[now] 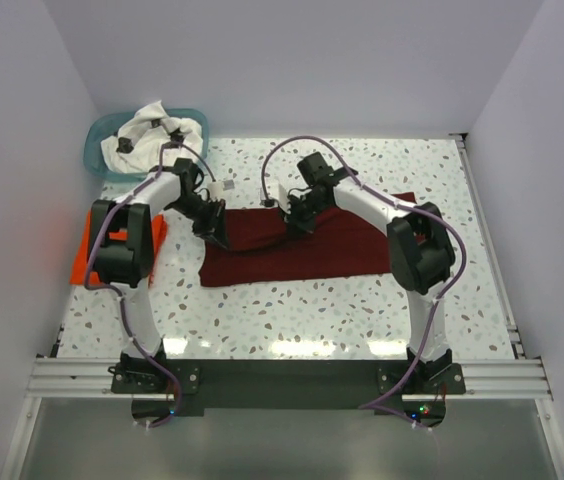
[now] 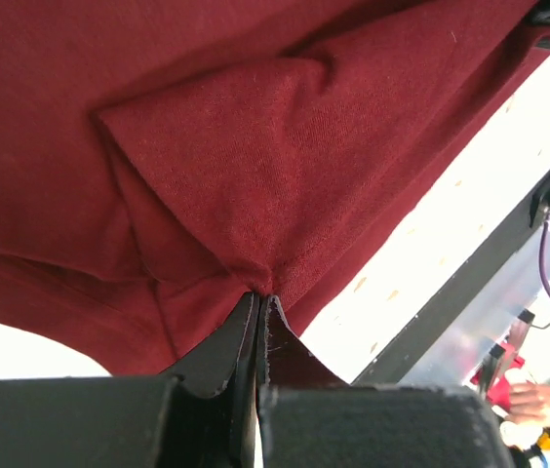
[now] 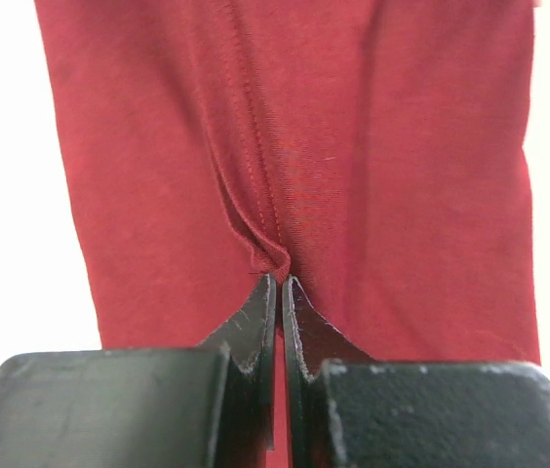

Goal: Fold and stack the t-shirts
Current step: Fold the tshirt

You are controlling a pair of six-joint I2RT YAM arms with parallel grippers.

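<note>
Across the middle of the speckled counter (image 1: 362, 300) lies the maroon t-shirt (image 1: 292, 258), spread as a long flat band. The left gripper (image 2: 258, 297) is pinched tight on a bunched fold of it. The right gripper (image 3: 280, 283) is clamped on a stitched seam ridge along the middle of its width. It is thin matte jersey, light and limp, and will likely sag between the two grips rather than hold shape, so seams and hems look the surest holds. The orange-red t-shirt (image 1: 84, 258) lies at the counter's left edge, partly under the left arm. The white printed t-shirt (image 1: 152, 128) is heaped in the teal basket (image 1: 94, 150) at the far left corner.
</note>
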